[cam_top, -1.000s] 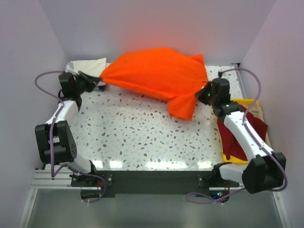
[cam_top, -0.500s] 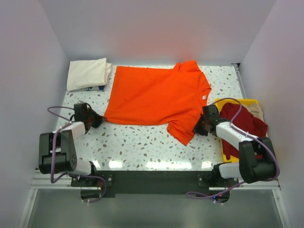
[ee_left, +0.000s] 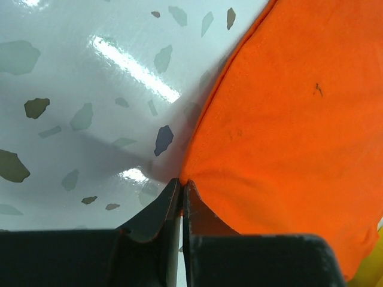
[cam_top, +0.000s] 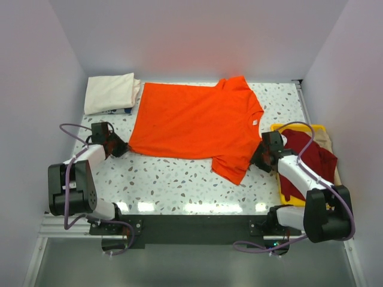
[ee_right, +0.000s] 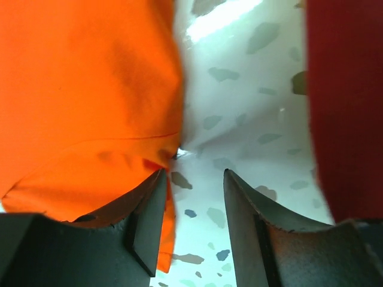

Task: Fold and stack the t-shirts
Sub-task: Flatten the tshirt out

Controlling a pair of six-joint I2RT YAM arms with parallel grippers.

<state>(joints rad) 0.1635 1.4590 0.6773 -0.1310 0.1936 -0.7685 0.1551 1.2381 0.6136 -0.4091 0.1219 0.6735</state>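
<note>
The bright orange t-shirt (cam_top: 191, 122) lies spread flat on the speckled table (cam_top: 179, 179), its neck to the right. My left gripper (cam_top: 122, 147) is low at its near-left hem corner; in the left wrist view the jaws (ee_left: 181, 181) are pinched together on that corner of the orange cloth (ee_left: 287, 119). My right gripper (cam_top: 257, 160) sits by the near-right sleeve. It stands open (ee_right: 194, 172), with the orange sleeve (ee_right: 84, 89) lying against its left finger and bare table between the jaws. The cream t-shirt (cam_top: 109, 92) lies folded at the back left. The dark red t-shirt (cam_top: 311, 158) is bunched in the tray.
A yellow tray (cam_top: 299, 127) stands at the right edge of the table and holds the dark red cloth (ee_right: 347, 89), just right of my right gripper. Walls close in the table on the left, back and right.
The orange shirt, held up off the table a second ago, now lies flat. Both arms came down and toward the near side. The right gripper opened off the sleeve.
</note>
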